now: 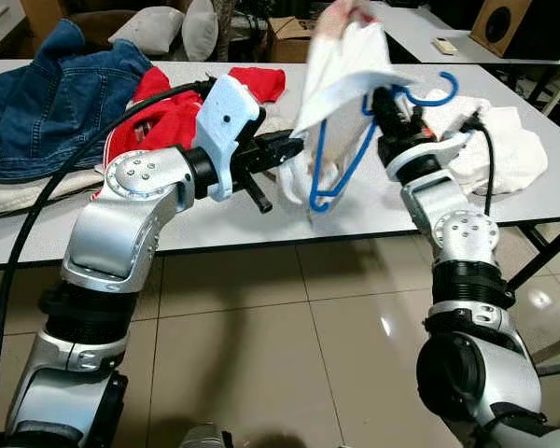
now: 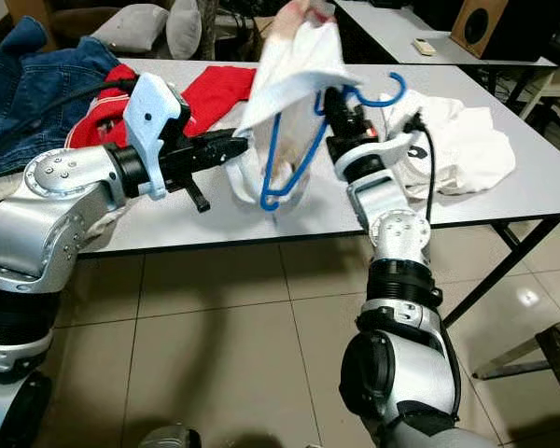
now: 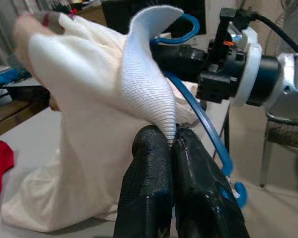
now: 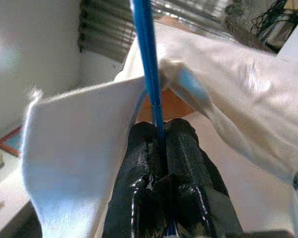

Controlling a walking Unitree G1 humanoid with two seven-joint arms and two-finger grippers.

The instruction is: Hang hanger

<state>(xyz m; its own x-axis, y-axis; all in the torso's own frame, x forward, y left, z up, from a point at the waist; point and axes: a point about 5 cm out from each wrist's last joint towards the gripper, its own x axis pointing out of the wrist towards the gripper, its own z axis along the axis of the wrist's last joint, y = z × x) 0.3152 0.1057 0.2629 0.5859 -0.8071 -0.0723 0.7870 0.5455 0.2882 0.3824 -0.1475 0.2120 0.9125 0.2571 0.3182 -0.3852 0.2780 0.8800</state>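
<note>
Tools raised, pinching garment, hanger

The blue plastic hanger is partly hidden: the draped white knit garment covers its shoulder toward 11 o'clock, so only the hook and lower loop show. The garment's top at 12 o'clock is motion-blurred, with a pinkish smear there that cannot be identified. In the right wrist view, the hanger's rod runs off the top edge and disappears between the black fingers. The blue denim jacket at 10 o'clock is cut by the left edge. A small flat object on the far table at 1 o'clock is too small to tell.
</note>
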